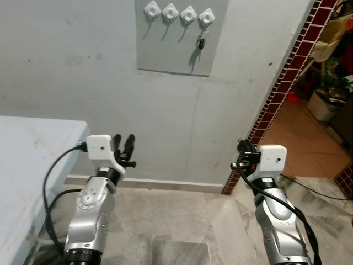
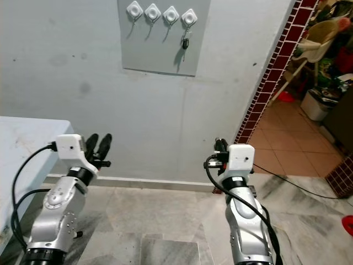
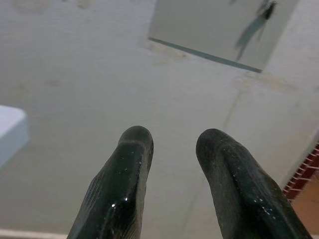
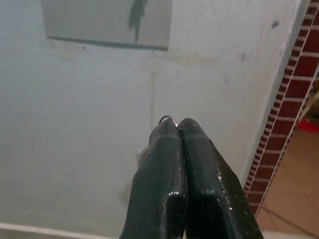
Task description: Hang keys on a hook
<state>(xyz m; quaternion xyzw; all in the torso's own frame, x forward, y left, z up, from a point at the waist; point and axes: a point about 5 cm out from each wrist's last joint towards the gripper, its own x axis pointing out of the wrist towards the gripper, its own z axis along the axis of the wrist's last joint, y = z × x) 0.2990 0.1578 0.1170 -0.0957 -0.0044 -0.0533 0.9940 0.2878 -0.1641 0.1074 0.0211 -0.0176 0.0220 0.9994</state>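
Keys for this task appear to be in the right tool (image 4: 175, 130): its two black fingers are pressed flat together, and a thin loop of wire — most likely the key ring (image 4: 167, 119) — peeps out just past their tips, though the keys themselves are hidden and I cannot say how they hang. The row of four white hooks (image 1: 176, 13) sits on a grey panel (image 1: 176, 49) high on the wall, well above both tools and between them, somewhat nearer the right one. The hook (image 1: 207, 17) at the panel's right end already carries a dark key bunch (image 1: 202, 41), dangling straight down; the three hooks to its left look bare. So the move ahead is, by my reading, mostly upward and forward, with a drift to the robot's left: the right tool has to rise from a little above table height, lean in toward the wall, and bring the ring over one of the free hooks, the ring's opening facing the hook's upturned tip. The left tool (image 3: 174, 149) stands with its fingers parted and nothing between them, pointing at the wall below the panel's left side, beside the far corner of the pale surface (image 1: 33, 154) — it is free, and the right arm is plainly the one to reach.
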